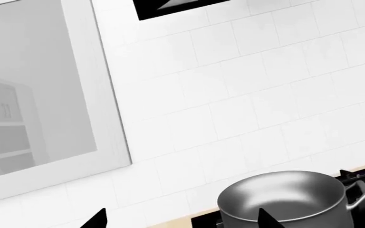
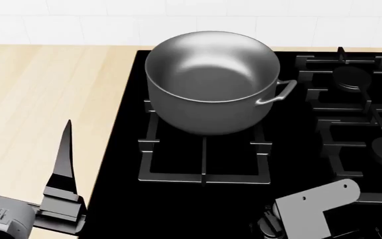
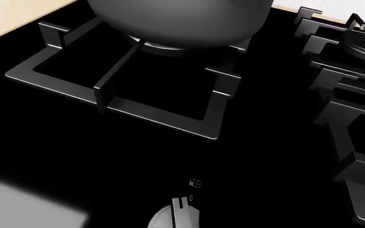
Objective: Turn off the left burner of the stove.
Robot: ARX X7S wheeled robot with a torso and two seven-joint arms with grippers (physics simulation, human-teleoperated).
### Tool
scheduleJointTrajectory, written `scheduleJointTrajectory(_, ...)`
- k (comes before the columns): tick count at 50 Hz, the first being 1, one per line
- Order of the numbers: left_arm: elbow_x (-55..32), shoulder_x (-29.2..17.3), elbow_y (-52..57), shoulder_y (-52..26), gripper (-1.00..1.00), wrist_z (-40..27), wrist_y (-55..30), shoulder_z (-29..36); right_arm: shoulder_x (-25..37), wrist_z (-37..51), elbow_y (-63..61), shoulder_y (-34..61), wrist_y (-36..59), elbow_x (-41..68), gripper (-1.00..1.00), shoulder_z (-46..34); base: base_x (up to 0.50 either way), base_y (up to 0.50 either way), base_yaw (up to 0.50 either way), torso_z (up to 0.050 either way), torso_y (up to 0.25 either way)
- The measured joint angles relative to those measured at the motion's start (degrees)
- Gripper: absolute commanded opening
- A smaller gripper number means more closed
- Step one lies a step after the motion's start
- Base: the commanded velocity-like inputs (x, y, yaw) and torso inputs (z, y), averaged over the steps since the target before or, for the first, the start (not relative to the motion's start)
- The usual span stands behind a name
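White tiled wall (image 2: pixel 78 22) backed a pale wooden desk (image 2: pixel 38 99), into which the stove (image 2: pixel 118 149) was set flush.

The left burner (image 2: pixel 204 164), under its wide square grate, lay ahead of our right arm and carried a steel pot (image 2: pixel 211 79) toward the grate's rear half. In the right wrist view the same grate (image 3: pixel 125 80) filled the upper part of the picture, with the pot's base (image 3: pixel 176 19) above the burner cap.

A small round knob (image 3: pixel 176 218) with a light marker line sat on the glass at the near edge of that picture, a tiny burner diagram printed just beyond it. We judged this to be the knob for the left burner, though no flame showed either way.

The right fingers themselves were out of sight in every view; only a grey bracket of that arm (image 2: pixel 317 206) hung over the knob row, so we could not tell their opening or whether they touched the knob. The left fingers (image 2: pixel 63 164) stood over the desk beside the stove, holding nothing; how far apart they were we could not tell.

We judged the task at its approach stage: the knob reached, turning not evidently done.
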Motion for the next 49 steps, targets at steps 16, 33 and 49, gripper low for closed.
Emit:
scheduleJointTrajectory(16, -0.1, 0.0, 0.0, 0.1, 1.00, 0.0, 0.0, 0.0, -0.2, 0.8, -0.2, 0.0, -0.1, -0.1, -1.00, -0.3, 0.00, 0.00, 0.00, 0.000, 0.000)
scheduleJointTrajectory(33, -0.3, 0.0, 0.0, 0.2, 1.00, 0.1, 0.3, -0.2, -3.5, 6.6, -0.6, -2.9, -3.6, -0.5, -1.00, 0.7, 0.00, 0.00, 0.00, 0.000, 0.001)
scheduleJointTrajectory(49, -0.4, 0.0, 0.0, 0.2, 1.00, 0.1, 0.3, 0.0, -6.3, 12.0, -1.0, -5.3, -7.8, -2.3, -1.00, 0.0, 0.00, 0.00, 0.00, 0.000, 0.003)
